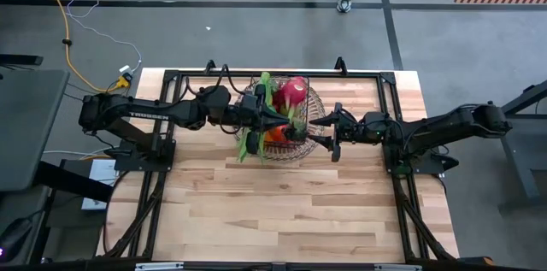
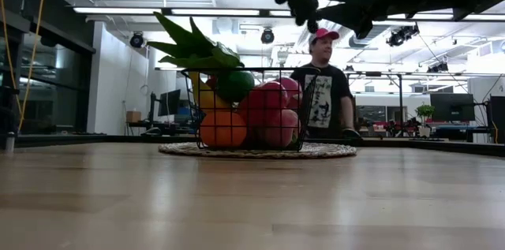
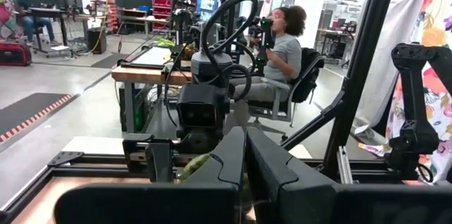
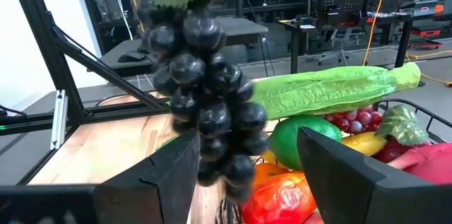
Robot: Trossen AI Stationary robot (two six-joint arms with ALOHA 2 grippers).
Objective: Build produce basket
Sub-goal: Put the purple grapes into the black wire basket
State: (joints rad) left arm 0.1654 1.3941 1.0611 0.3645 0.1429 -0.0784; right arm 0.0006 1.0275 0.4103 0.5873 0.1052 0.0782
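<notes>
Bare wooden table (image 1: 282,211) in the foreground of the high view; nothing lies on the near planks.

Mid-table, toward the far edge: the wire basket (image 2: 304,116) stands on a round woven tray (image 2: 331,151). It is heaped. From table level an orange (image 2: 223,128) sits low at the front, a green round fruit (image 2: 235,84) above it, pink fruit (image 2: 268,112) beside them, a bit of yellow banana (image 2: 207,96) behind, and green leaves (image 2: 189,49) sticking up and out over the rim.

Left gripper (image 1: 256,117) reaches in from the left and sits over the basket's middle, high above the fruit. Its own wrist view shows the two dark fingers (image 3: 233,160) pressed together, closed on nothing visible.

Right gripper (image 1: 329,132) hangs just beside the basket's right rim, above the table. Its fingers (image 4: 346,167) stand apart. A bunch of dark grapes (image 4: 205,104) with a green leafy top dangles between and in front of them, raised over the basket; whether the fingers actually pinch the bunch cannot be told. From table level the same bunch hangs high, above the basket's right end.

Past the grapes, in the right wrist view: a long green vegetable (image 4: 325,90) lying across the pile, red grapes (image 4: 357,120), a red-orange fruit (image 4: 279,199).

Beyond the table: a person (image 2: 323,92) in a dark shirt, and another person (image 3: 282,47) seated farther off.
</notes>
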